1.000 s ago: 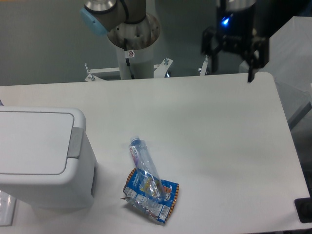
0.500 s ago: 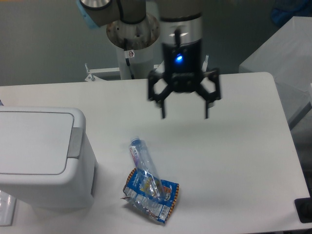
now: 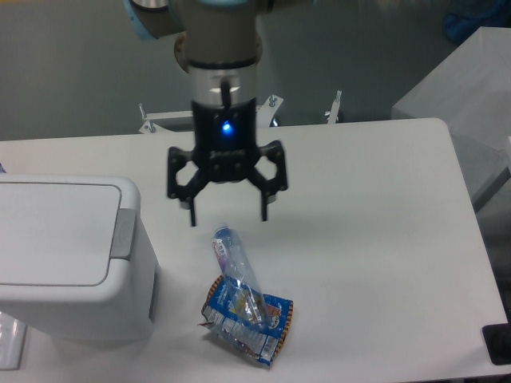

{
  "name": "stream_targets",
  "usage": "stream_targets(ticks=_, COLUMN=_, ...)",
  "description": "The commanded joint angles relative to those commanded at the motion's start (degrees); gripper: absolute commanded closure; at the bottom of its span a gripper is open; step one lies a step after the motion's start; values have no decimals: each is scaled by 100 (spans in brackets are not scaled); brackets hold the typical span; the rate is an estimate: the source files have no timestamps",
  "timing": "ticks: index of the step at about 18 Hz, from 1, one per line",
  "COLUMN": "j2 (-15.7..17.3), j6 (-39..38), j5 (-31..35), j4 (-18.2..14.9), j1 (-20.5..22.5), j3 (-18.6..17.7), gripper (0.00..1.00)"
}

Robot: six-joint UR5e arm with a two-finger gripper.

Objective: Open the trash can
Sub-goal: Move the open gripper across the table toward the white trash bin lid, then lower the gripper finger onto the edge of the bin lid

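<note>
The white trash can (image 3: 68, 255) stands at the left of the table with its flat lid (image 3: 52, 231) shut and a grey strip (image 3: 123, 234) along its right top edge. My gripper (image 3: 227, 215) hangs open and empty over the middle of the table, to the right of the can and apart from it, high above the bottle and wrapper.
A clear plastic bottle (image 3: 234, 259) and a blue snack wrapper (image 3: 249, 317) lie on the white table (image 3: 375, 239) far below the gripper. The robot base (image 3: 215, 88) stands behind the table. A dark object (image 3: 499, 345) sits at the table's front right corner.
The gripper has swept from the back right of the table leftward and forward, toward the trash can. It stays open. The can, bottle and wrapper have not moved.
</note>
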Motion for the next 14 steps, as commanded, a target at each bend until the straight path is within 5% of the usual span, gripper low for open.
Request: stream_targets(ticks=14, j2=-106, j6=-731, j5=-168, j4=142, j1=-220, j3=-114, gripper=0)
